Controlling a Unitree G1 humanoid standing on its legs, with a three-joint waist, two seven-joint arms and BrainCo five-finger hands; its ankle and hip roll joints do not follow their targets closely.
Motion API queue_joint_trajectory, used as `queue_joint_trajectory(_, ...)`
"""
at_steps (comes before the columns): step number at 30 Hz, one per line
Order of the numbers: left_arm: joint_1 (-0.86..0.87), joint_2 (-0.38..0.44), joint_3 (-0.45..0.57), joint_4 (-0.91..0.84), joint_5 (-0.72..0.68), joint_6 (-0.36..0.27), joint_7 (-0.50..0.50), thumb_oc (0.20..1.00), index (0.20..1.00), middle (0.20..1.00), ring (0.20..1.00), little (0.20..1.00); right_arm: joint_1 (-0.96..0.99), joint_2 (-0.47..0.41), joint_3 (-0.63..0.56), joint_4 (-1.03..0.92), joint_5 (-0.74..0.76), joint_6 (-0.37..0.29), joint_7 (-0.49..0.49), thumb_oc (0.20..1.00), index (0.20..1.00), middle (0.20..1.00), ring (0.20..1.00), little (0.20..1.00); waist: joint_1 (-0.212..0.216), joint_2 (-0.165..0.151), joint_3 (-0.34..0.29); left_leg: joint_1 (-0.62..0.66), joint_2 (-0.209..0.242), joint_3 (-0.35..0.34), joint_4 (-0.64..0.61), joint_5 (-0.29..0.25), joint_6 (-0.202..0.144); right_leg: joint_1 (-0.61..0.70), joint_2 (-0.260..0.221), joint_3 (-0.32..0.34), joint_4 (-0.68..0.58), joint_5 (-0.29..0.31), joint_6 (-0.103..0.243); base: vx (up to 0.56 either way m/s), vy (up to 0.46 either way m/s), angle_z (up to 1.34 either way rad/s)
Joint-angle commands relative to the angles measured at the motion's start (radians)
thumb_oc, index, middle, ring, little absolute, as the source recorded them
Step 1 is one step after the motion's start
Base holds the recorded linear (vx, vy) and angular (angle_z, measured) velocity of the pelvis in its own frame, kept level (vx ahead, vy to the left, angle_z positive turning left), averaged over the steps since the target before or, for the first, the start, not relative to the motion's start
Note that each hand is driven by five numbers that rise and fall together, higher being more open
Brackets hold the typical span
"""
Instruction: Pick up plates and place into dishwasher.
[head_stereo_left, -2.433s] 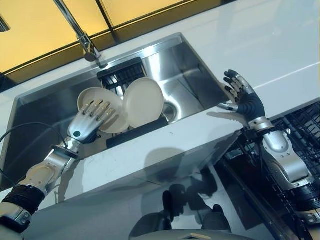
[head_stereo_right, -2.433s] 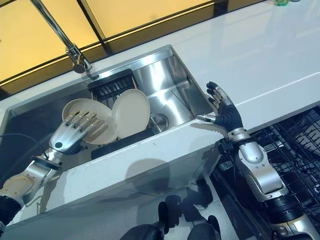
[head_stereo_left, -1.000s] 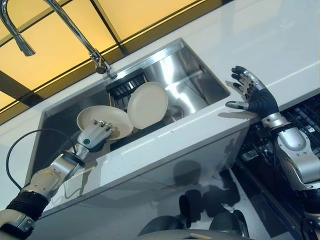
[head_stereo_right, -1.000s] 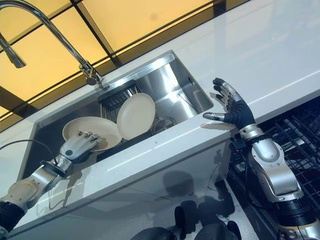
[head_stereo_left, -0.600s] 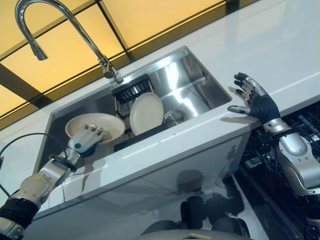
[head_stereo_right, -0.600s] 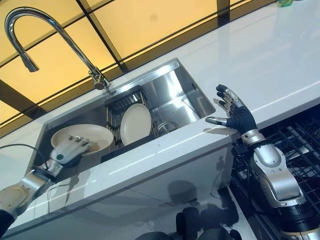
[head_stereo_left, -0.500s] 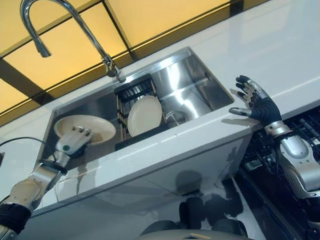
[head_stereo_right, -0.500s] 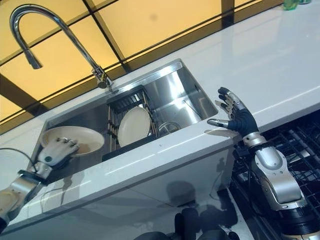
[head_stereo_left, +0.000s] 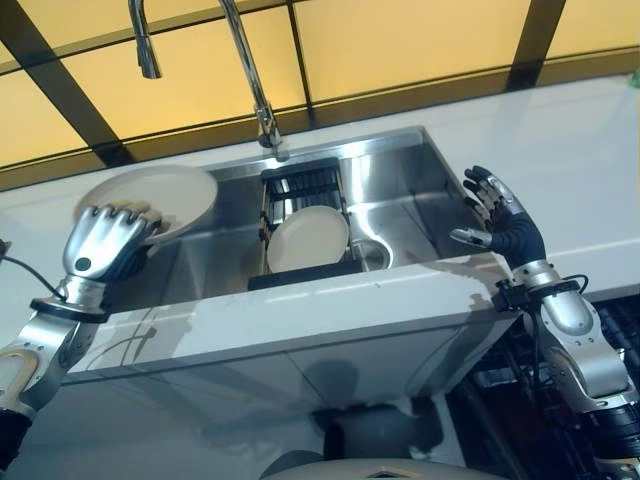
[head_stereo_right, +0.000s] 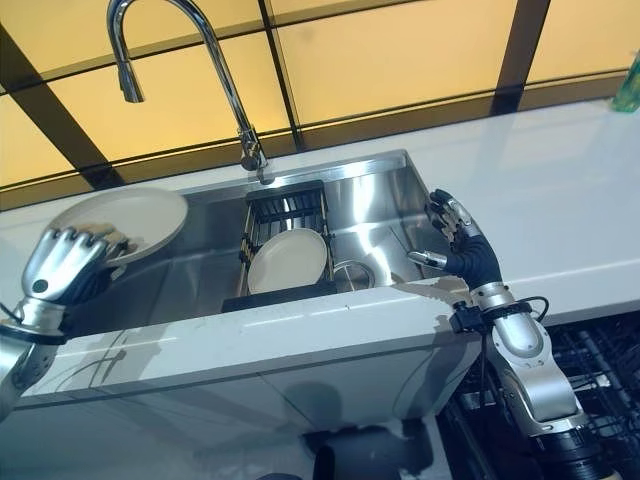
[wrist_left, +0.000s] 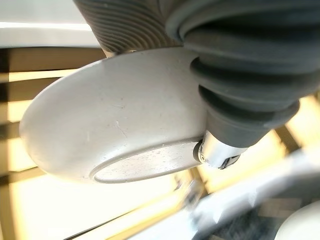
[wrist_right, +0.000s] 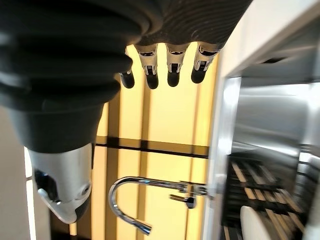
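Fingers (head_stereo_left: 128, 214) of the left hand (head_stereo_left: 98, 243) are curled over the rim of a cream plate (head_stereo_left: 160, 198), gripped and raised above the left end of the stainless sink (head_stereo_left: 400, 180). Inside the sink, a black dish rack (head_stereo_left: 300, 230) holds a second cream plate (head_stereo_left: 308, 238) on edge. The right hand (head_stereo_left: 505, 225), fingers spread and empty, hovers at the white tabletop (head_stereo_left: 560, 160) edge beside the sink.

Kitchen: steel sink (head_stereo_left: 400, 200) with gooseneck faucet (head_stereo_right: 225, 75) at my 12 o'clock, white tabletop (head_stereo_left: 560, 150), dishwasher rack (head_stereo_right: 600, 370) at 4 o'clock.
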Motion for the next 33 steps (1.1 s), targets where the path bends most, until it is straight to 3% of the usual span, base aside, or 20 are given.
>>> queue_joint_trajectory(1,-0.154,-0.035,0.075,-0.087,-0.118,-0.054,-0.088,0.2,0.2,0.2,0.2,0.2,-0.149,0.002,0.024,-0.106,-0.045,-0.074,-0.021,1.0,1.0,1.0,1.0,1.0,0.015,-0.028,-0.033,0.065,0.044,-0.001,0.054,-0.16,-0.033,-0.114,-0.031,0.011,-0.109,0.221,0.03,-0.07,-0.164,-0.02)
queue_joint_trajectory(11,-0.265,-0.064,0.001,-0.242,-0.328,-0.099,-0.344,0.2,0.2,0.2,0.2,0.2,-0.251,-0.047,0.089,-0.169,-0.057,-0.055,-0.006,1.0,1.0,1.0,1.0,1.0,0.027,-0.061,-0.072,0.084,0.072,0.002,0.022,-0.148,-0.037,-0.086,0.016,0.002,-0.134,0.216,0.017,-0.06,-0.122,-0.02)
queue_joint_trajectory(16,-0.312,-0.056,-0.049,-0.335,-0.546,-0.147,-0.604,0.2,0.2,0.2,0.2,0.2,-0.29,-0.091,0.109,-0.188,-0.041,-0.05,0.008,1.0,1.0,1.0,1.0,1.0,0.029,-0.069,-0.085,0.083,0.074,0.01,0.023,-0.148,-0.038,-0.078,0.025,-0.002,-0.142,0.219,0.015,-0.04,-0.066,0.0)
queue_joint_trajectory(19,-0.34,-0.038,-0.072,-0.352,-0.645,-0.134,-0.688,0.2,0.2,0.2,0.2,0.2,-0.311,-0.113,0.13,-0.191,-0.013,-0.049,0.018,1.0,1.0,1.0,1.0,1.0,0.027,-0.067,-0.09,0.084,0.073,0.015,0.024,-0.149,-0.038,-0.075,0.028,-0.002,-0.145,0.219,0.014,-0.04,-0.035,-0.01)
queue_joint_trajectory(23,-0.367,-0.021,-0.081,-0.344,-0.718,-0.115,-0.707,0.2,0.2,0.2,0.2,0.2,-0.323,-0.126,0.146,-0.191,0.018,-0.047,0.037,1.0,1.0,1.0,1.0,1.0,0.023,-0.067,-0.099,0.083,0.072,0.023,0.023,-0.149,-0.035,-0.075,0.031,0.003,-0.149,0.221,0.012,-0.01,-0.008,0.0)
queue_joint_trajectory(33,-0.39,-0.068,-0.076,-0.403,-0.833,-0.073,-0.813,0.2,0.2,0.2,0.2,0.2,-0.375,-0.125,0.217,-0.232,0.025,0.004,0.166,1.0,1.0,1.0,1.0,1.0,0.024,-0.074,-0.118,0.074,0.062,0.027,0.029,-0.151,-0.025,-0.073,0.034,0.01,-0.156,0.221,0.006,0.0,0.0,0.0)
